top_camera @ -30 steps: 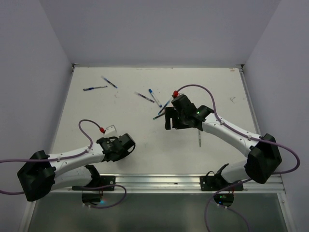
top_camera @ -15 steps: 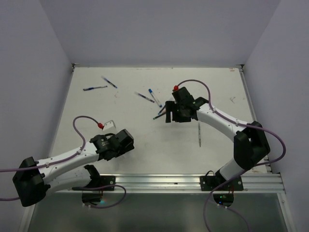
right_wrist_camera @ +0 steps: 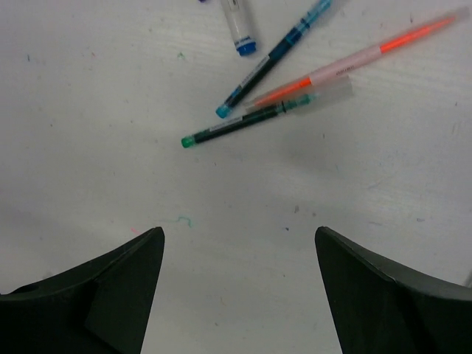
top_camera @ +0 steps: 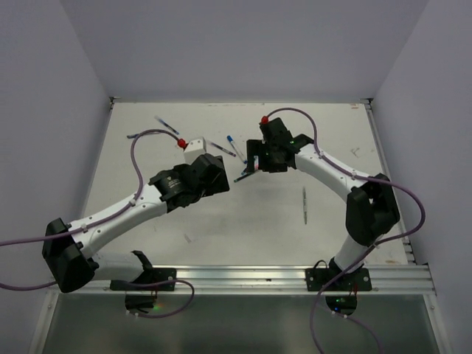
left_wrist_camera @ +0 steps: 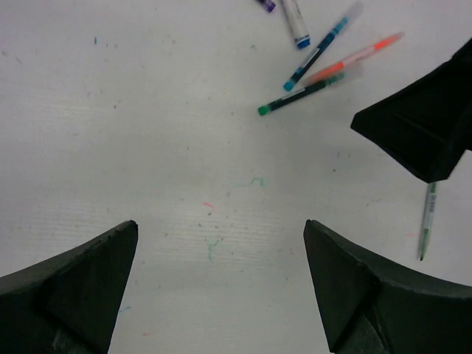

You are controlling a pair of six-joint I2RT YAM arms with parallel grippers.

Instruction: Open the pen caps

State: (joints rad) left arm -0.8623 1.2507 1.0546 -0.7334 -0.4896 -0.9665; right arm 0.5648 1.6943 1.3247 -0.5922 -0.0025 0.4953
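The pen caps (right_wrist_camera: 245,47) are mostly long, see-through sleeves on thin stick pens (right_wrist_camera: 269,63). The clearest closes the end of the green pen (right_wrist_camera: 236,18). The pens lie fanned on the white table (right_wrist_camera: 88,88), just ahead of the right gripper (right_wrist_camera: 238,234). Both it and the left gripper (left_wrist_camera: 220,228) gape wide, holding nothing.

A cluster of pens (right_wrist_camera: 295,87) lies on the surface (top_camera: 243,221) between the left end effector (left_wrist_camera: 220,225) and the right end effector (right_wrist_camera: 238,232), a lone pen (top_camera: 304,204) nearer right, two more pens (top_camera: 167,124) far left.
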